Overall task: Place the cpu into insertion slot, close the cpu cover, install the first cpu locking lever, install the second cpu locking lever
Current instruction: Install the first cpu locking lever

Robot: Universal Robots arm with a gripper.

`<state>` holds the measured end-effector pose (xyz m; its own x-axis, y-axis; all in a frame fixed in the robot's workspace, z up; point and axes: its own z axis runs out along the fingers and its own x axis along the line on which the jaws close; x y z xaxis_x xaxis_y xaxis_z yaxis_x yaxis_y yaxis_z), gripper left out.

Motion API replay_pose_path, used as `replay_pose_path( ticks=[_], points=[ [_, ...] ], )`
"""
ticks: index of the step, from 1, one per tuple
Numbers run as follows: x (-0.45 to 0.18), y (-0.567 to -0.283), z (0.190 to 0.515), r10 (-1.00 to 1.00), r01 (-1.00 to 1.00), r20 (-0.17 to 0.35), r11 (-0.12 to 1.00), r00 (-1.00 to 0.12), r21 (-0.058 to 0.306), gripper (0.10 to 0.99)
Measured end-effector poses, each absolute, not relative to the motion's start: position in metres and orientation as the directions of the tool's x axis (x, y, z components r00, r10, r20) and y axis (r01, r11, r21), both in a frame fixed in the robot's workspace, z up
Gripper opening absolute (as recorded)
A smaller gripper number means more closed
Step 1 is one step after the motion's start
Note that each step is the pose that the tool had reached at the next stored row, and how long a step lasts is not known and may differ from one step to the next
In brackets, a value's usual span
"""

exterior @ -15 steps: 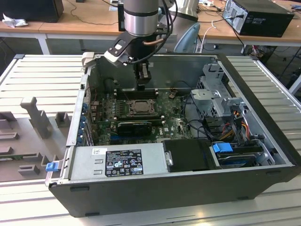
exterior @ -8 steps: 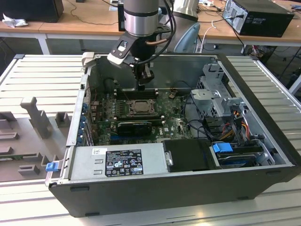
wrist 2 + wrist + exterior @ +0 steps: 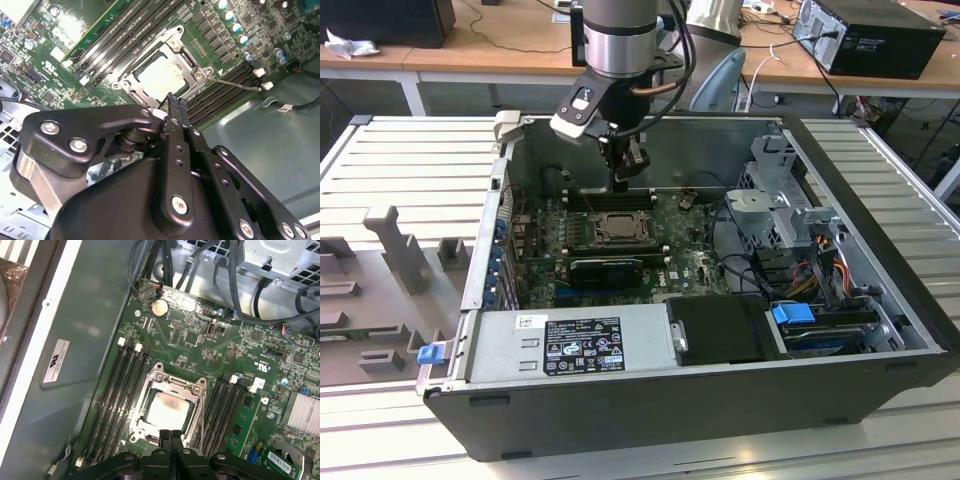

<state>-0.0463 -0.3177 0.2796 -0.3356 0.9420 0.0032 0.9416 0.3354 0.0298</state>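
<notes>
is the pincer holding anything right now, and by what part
Nothing. The black pincer is shut on itself, tips at the edge of the silver metal cpu cover.

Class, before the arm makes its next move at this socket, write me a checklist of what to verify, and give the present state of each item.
1. cpu lying flat in the insertion slot: ok.
2. cpu cover down, framing the chip: ok.
3. Gripper shut and holding nothing: ok.
4. Gripper tip close by the cover's edge in both wrist views, touching or not: cannot tell.
5. Locking lever latched: not ok; in the second wrist view it seems to stick out sideways over the memory slots.
</notes>
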Motion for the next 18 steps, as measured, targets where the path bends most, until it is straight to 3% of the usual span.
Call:
replay_pose_path(
  ticks=[18],
  points=[
    [-0.0462,-0.3177,0.2796,0.878,0.878,0.003,0.478,-0.479,0.03,0.106]
  ],
)
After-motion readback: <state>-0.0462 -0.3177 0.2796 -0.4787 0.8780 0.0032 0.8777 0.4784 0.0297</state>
